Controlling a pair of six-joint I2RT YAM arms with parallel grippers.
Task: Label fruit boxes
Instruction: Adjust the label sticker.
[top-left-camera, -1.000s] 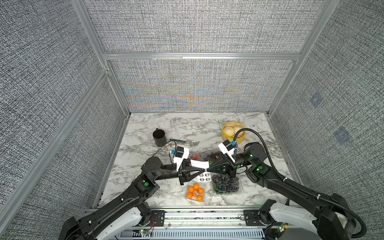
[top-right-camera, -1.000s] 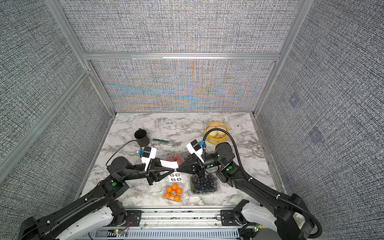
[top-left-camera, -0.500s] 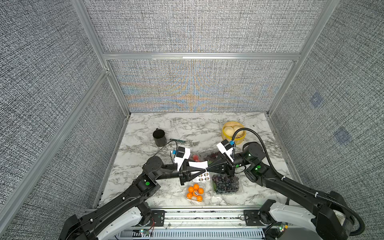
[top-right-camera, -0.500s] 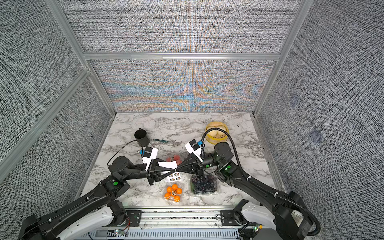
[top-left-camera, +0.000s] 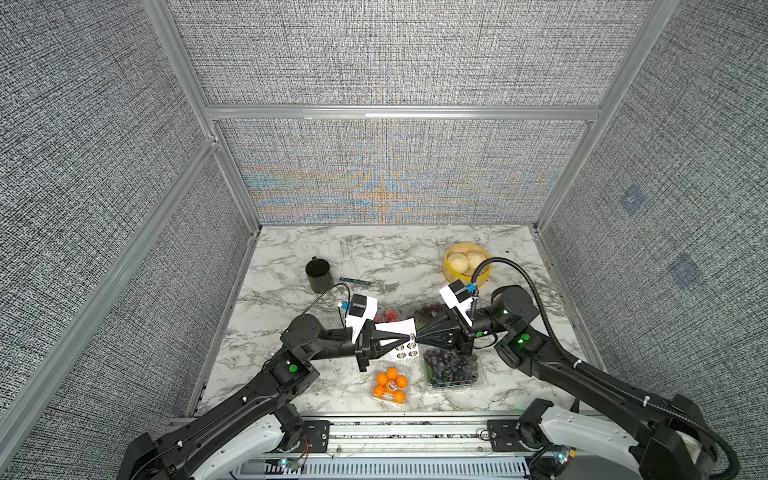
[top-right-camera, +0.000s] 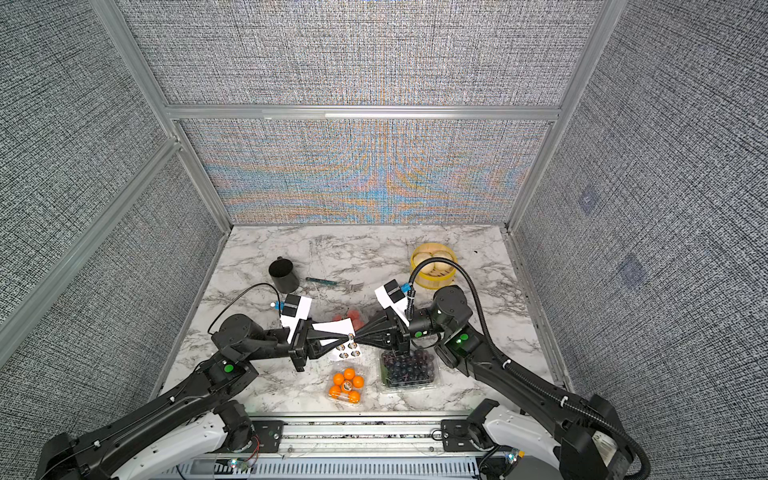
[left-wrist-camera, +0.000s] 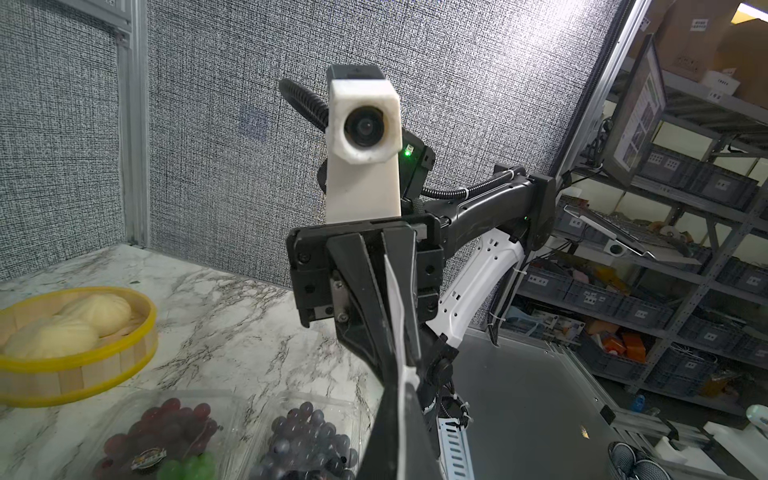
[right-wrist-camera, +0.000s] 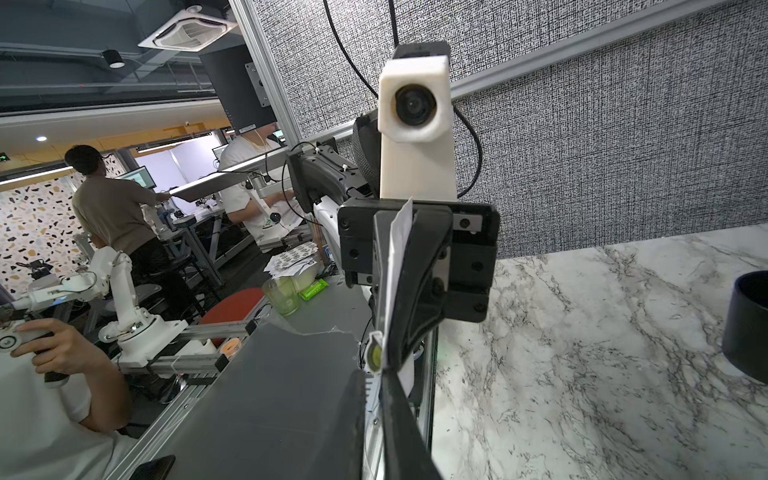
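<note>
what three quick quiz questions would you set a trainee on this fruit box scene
1. True or false: the orange-ball box sits side by side with the dark grape box.
2. What does the left end effector grip? A) white sticker sheet B) a bun C) a spoon
3. Which utensil lies beside the black cup?
Key: 1 true; 2 A; 3 the fork.
</note>
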